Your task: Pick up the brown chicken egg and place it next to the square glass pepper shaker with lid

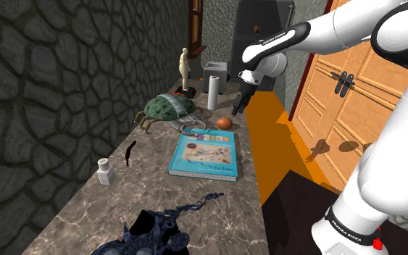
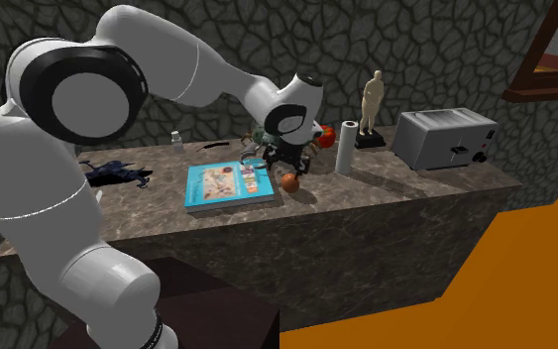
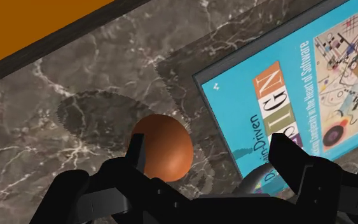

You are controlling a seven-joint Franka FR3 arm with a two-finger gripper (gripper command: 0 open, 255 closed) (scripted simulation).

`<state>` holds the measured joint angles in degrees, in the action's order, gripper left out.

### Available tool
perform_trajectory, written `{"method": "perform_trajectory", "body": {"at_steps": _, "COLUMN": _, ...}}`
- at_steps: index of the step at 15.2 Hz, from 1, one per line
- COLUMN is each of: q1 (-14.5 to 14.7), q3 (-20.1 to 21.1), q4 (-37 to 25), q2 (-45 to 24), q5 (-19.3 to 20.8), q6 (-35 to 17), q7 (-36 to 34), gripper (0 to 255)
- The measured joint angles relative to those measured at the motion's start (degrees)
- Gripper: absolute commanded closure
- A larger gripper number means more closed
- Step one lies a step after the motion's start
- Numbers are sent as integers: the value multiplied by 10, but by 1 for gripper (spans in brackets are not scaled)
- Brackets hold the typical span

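Book cover writing: the blue book point(image 3: 298, 83) carries "Driven" in black and big block letters ending "IGN" on coloured tiles. A thin line along the cover reads "Complexity in the Heart of Software". The start of the title is hidden behind the gripper.
Book cover art: abstract painting of circles and lines on a pale panel.
Arm lettering: a black band on the white arm point(image 1: 383, 174) reads "FRANKA EMIKA" in small white capitals.
Egg, look: brown-orange egg point(image 3: 165, 146), smooth, plain and matte, lying on its side.
Egg, place: on the dark marble table point(image 1: 86, 210), just beyond the book's far end in the shoulder view and close to the table edge on the orange floor point(image 1: 275, 145) side. Egg point(image 1: 225, 123) and book point(image 1: 204, 157) lie near each other but apart.
Gripper: the gripper point(image 3: 210, 145) hangs just above the egg with its fingers spread wide. One finger point(image 3: 136, 153) overlaps the egg's side; the other stands over the book's corner. The egg is not clasped.
Pepper shaker: small clear square pepper shaker point(image 1: 106, 172) with a pale lid. It stands upright at the shoulder view's left near the stone wall, well apart from the egg.
Far end of table: white paper roll point(image 1: 214, 92), tan figurine point(image 1: 185, 69) and grey toaster point(image 2: 445, 138).
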<state>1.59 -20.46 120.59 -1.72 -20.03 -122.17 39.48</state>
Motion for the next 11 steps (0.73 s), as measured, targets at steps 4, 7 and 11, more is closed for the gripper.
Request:
{"method": "perform_trajectory", "body": {"at_steps": 4, "q1": -15, "q3": 1, "q4": -63, "q2": -98, "q5": -59, "q6": -4, "q7": 57, "gripper": 0}}
{"method": "perform_trajectory", "body": {"at_steps": 7, "q1": -21, "q3": 5, "q4": -85, "q2": -130, "q5": -77, "q6": -5, "q7": 73, "gripper": 0}}
{"method": "perform_trajectory", "body": {"at_steps": 11, "q1": -19, "q3": 11, "q4": -77, "q2": -146, "q5": -91, "q6": -28, "q7": 82, "gripper": 0}}
